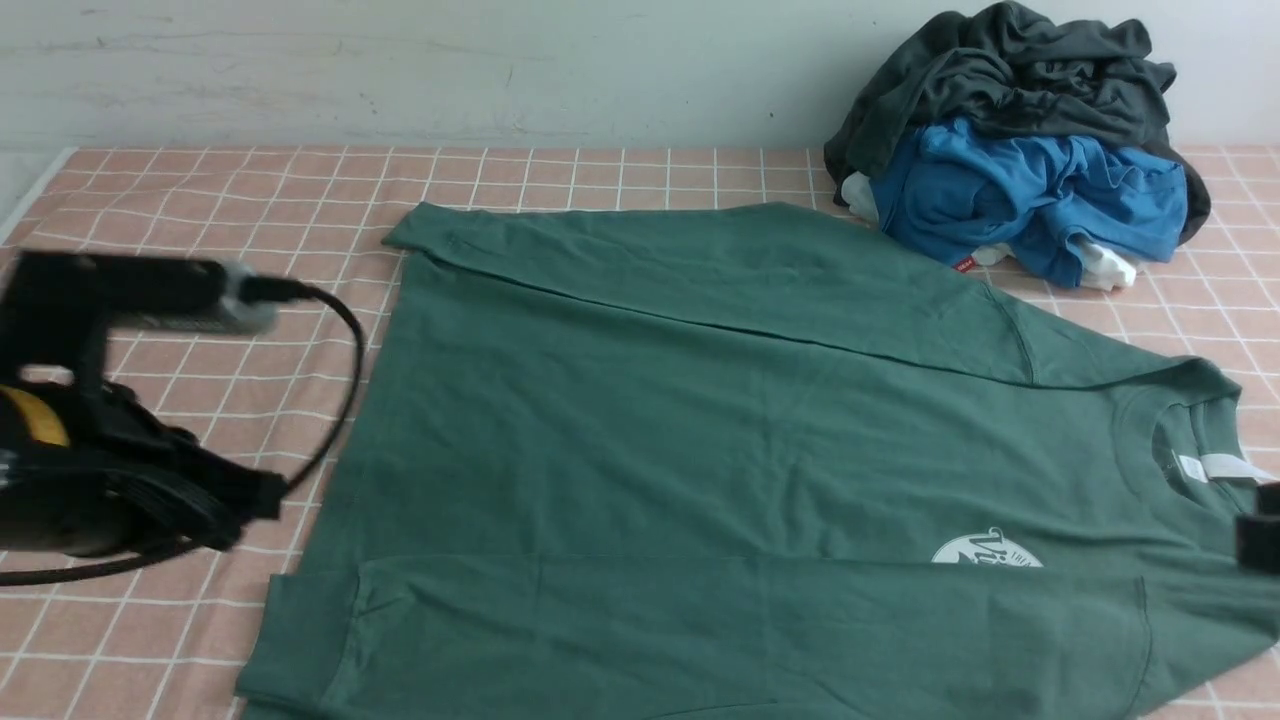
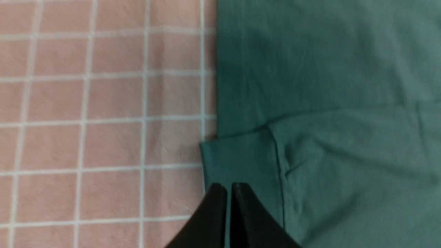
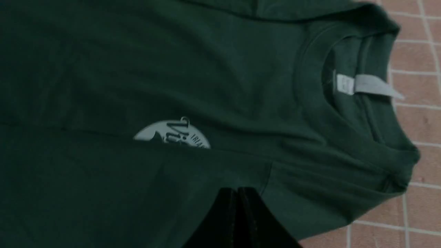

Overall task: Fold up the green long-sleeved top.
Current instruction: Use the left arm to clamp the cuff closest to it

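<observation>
From the front, the green long-sleeved top lies spread flat on the table, which is covered in a pink cloth with a white grid. Its neck points to the right and its hem to the left. Both sleeves are folded in across the body, one along the far edge and one along the near edge. The near one covers the lower half of the white chest print. The white neck label sticks out of the collar. The left arm is blurred and sits over the cloth just beside the hem. The right arm shows only as a dark block at the right edge, near the collar. At the far right corner a charcoal-grey garment is heaped on a blue garment, and the pile touches the top's far edge.

In the left wrist view, the left hand is clenched — its two black fingers are pressed almost together with nothing between them. The tips are over the ribbed cuff of the near sleeve, at the garment's edge.

In the right wrist view, the right hand is likewise clenched and empty, over the near sleeve close to the shoulder. The print and the collar lie beyond it.
</observation>
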